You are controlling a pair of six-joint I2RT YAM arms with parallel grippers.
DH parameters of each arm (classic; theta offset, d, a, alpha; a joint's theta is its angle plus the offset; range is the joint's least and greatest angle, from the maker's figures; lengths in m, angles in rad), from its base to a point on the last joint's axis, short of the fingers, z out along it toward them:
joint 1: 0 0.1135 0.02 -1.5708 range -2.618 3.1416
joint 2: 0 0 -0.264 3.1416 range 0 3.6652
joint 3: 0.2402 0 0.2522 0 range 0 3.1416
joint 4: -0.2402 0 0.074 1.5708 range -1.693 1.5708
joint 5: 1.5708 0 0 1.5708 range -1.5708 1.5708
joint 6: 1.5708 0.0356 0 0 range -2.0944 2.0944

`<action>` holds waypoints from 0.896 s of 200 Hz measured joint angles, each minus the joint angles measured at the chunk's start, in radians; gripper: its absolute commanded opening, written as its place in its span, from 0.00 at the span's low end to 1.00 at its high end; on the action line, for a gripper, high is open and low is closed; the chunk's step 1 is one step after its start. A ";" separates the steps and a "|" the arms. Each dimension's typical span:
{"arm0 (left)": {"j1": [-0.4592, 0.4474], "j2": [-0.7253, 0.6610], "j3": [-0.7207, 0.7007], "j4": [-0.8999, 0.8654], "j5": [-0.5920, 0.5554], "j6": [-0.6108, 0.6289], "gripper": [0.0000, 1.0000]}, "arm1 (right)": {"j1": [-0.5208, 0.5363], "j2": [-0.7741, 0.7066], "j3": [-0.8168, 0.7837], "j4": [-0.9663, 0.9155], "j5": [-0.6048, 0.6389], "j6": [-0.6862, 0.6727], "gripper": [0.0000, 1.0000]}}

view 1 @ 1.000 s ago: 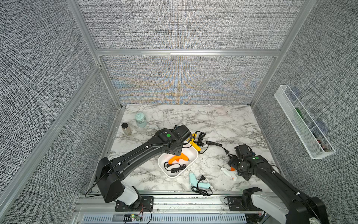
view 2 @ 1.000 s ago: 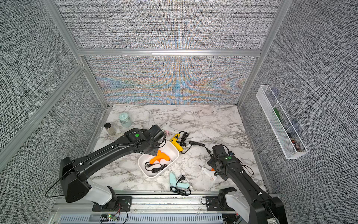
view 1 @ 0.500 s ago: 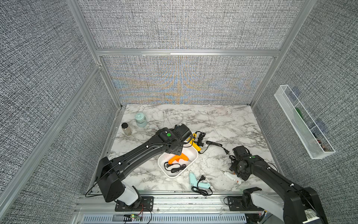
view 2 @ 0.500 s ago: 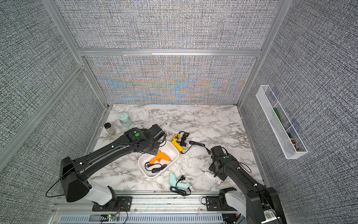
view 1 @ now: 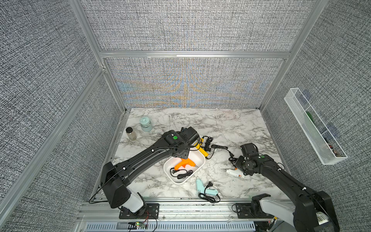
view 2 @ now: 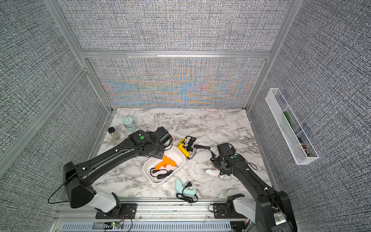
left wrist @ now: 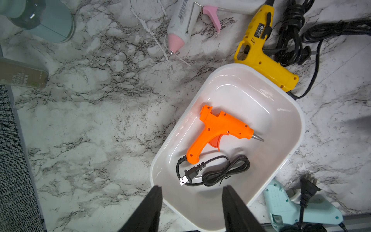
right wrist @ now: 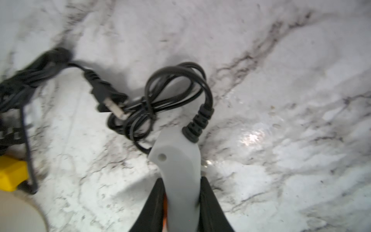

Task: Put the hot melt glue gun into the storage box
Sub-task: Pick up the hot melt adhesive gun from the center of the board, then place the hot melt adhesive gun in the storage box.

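Inside the shallow white plastic storage box (left wrist: 251, 96) an orange plastic glue gun (left wrist: 218, 128) lies flat on its side, with its black cord (left wrist: 216, 172) bundled beside it. That item counts as stowed.

Four further guns lie outside the box on the marble table top (view 1: 230, 124):
- A yellow glue gun (left wrist: 265, 60) lies against the box's rim on the back-wall side, touching it or nearly so.
- A white glue gun with a pink nose (left wrist: 178, 24) lies beyond that same side, near the yellow one.
- A pale blue glue gun (view 1: 200, 185) lies just beside the box's corner nearest the robot's bases.
- A white glue gun with an orange trigger (view 1: 232, 172) lies well apart from the box, on the robot's right of it.

The left gripper (left wrist: 192, 187) hangs over the box's near end with its fingers apart and nothing between them. The right gripper (right wrist: 181, 180) is at the white and orange gun. In the right wrist view its black fingers (right wrist: 210, 200) press on both sides of the pale handle, so it is clamped on it. Whether the gun has left the table cannot be told.

Assessment: one gun of five is in place and a second pick is at the grasp stage. Lift, carry to the box and release are outstanding for it. The other three guns are untouched.
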 measured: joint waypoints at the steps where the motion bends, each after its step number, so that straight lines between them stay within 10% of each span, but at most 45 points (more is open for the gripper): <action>1: 0.000 0.000 0.000 0.000 0.000 0.000 0.54 | 0.002 0.000 0.003 -0.001 0.000 -0.002 0.05; 105: 0.029 -0.035 0.068 -0.096 -0.122 -0.019 0.55 | 0.406 0.367 0.785 -0.185 0.143 -0.501 0.01; 179: 0.208 -0.407 -0.018 -0.150 -0.272 -0.121 0.55 | 0.648 0.576 1.069 -0.204 0.176 -1.074 0.00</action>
